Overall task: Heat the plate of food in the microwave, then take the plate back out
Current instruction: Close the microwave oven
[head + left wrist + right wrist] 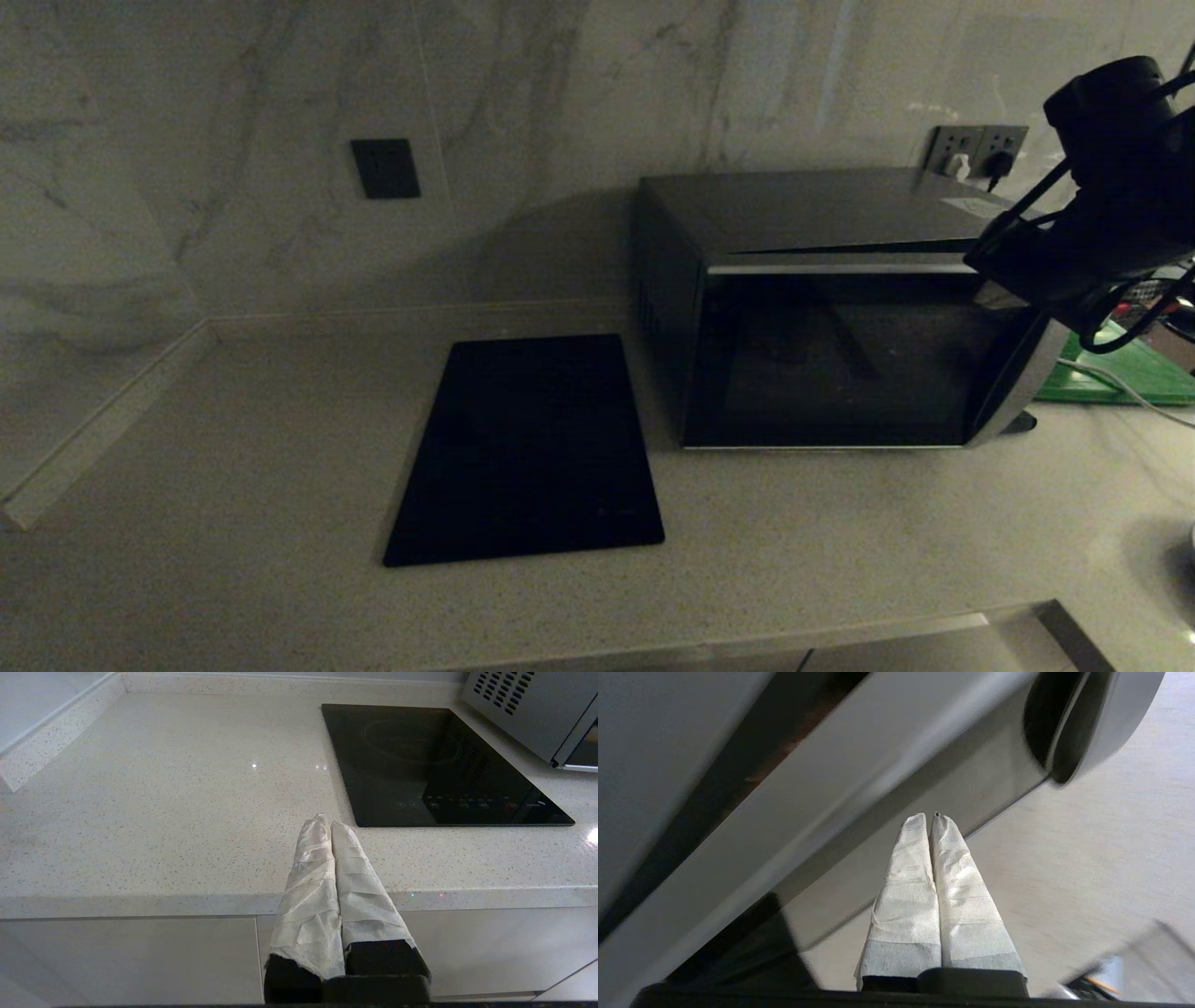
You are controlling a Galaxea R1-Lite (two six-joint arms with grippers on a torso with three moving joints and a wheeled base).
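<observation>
Black microwave [822, 345] sits door ajar against the wall, cooktop slab [532, 453] just left of it, bare counter [233, 439] beyond. Right gripper [930, 817], fingers pressed together and empty, is near the microwave's right front corner. Left gripper [325, 823], also closed, hangs parked by the counter's front edge.

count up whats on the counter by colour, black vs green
black: 2, the microwave and the cooktop slab
green: 1, the flat board to the right of the microwave, partly hidden by the right arm
total: 3
</observation>
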